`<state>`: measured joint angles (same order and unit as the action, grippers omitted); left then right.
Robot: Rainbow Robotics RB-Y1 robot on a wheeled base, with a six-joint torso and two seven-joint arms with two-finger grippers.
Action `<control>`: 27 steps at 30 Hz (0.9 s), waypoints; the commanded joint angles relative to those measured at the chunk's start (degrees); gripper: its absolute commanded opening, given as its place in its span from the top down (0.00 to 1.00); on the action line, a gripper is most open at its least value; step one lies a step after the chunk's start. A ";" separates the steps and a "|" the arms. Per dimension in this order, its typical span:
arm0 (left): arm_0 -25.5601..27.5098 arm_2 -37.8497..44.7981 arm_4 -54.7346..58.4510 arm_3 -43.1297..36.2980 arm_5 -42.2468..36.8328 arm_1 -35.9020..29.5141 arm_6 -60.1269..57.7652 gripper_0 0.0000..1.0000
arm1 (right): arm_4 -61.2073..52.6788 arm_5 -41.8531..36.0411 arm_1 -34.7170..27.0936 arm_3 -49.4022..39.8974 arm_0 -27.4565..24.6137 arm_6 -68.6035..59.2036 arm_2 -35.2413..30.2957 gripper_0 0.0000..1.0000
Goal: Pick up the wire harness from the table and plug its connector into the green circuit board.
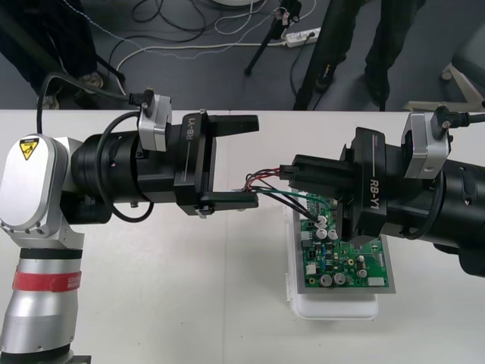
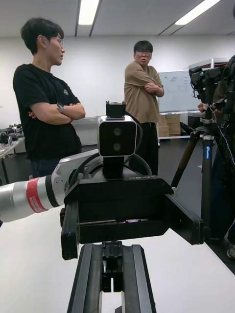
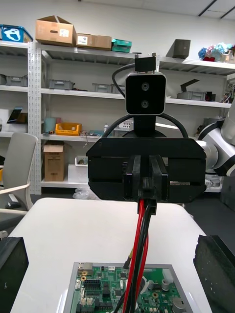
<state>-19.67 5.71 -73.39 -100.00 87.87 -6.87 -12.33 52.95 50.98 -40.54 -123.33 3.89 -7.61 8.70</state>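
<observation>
Harness hangs clamped in the right gripper high over the far corner of the green board, wires trailing onto it. The left gripper gapes, released, beside the board. Plugging likely remains.

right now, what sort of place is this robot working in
Probably a robotics lab bench: a plain light table, a green circuit board on a white base, the right hand holding a wire harness, and loose cables on the floor behind.
</observation>
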 commanded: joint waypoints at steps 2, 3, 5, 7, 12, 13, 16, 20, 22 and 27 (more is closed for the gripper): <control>-2.83 0.35 0.71 -0.55 2.13 1.51 -0.68 0.00 | -1.36 -0.53 1.17 -2.26 -0.11 3.04 0.79 1.00; -2.83 0.26 0.88 -0.46 2.13 1.51 -0.59 0.00 | -1.45 -0.53 1.17 -2.17 -0.11 3.13 0.79 1.00; -2.83 0.18 0.97 -0.46 2.13 1.51 -0.33 0.00 | -1.45 -0.53 1.17 -2.17 -0.11 3.31 0.79 1.00; -2.83 0.00 1.15 -0.46 2.13 1.51 -0.33 0.00 | -1.45 -0.53 1.17 -2.26 -0.11 3.39 0.70 1.00; -2.92 -0.62 2.02 -0.46 2.13 1.51 -0.33 0.00 | -1.45 -0.53 1.17 -2.17 -0.11 3.48 0.79 1.00; -2.83 -0.70 2.29 -0.46 2.13 1.51 -0.33 0.00 | -1.45 -0.44 1.17 -2.26 -0.11 3.48 0.79 1.00; -2.92 -0.97 2.46 -0.46 2.13 1.51 -0.33 0.00 | -1.45 -0.53 1.17 -2.17 -0.11 3.48 0.79 1.00; -2.92 -1.67 2.55 -0.46 2.13 1.51 -0.50 0.00 | -1.53 -0.62 1.17 -2.17 -0.11 3.48 0.79 1.00; -2.92 -2.11 2.64 -0.46 2.13 1.51 -0.59 0.00 | -1.53 -0.71 1.17 -2.17 -0.11 3.48 0.79 1.00; -3.10 -3.25 2.55 -0.55 2.13 1.51 -0.85 0.00 | -1.62 -0.71 1.34 -2.17 -0.11 3.66 0.79 1.00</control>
<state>-20.33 4.51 -71.77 -100.00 87.90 -6.72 -12.33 52.45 50.79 -40.18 -123.33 3.89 -7.44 8.72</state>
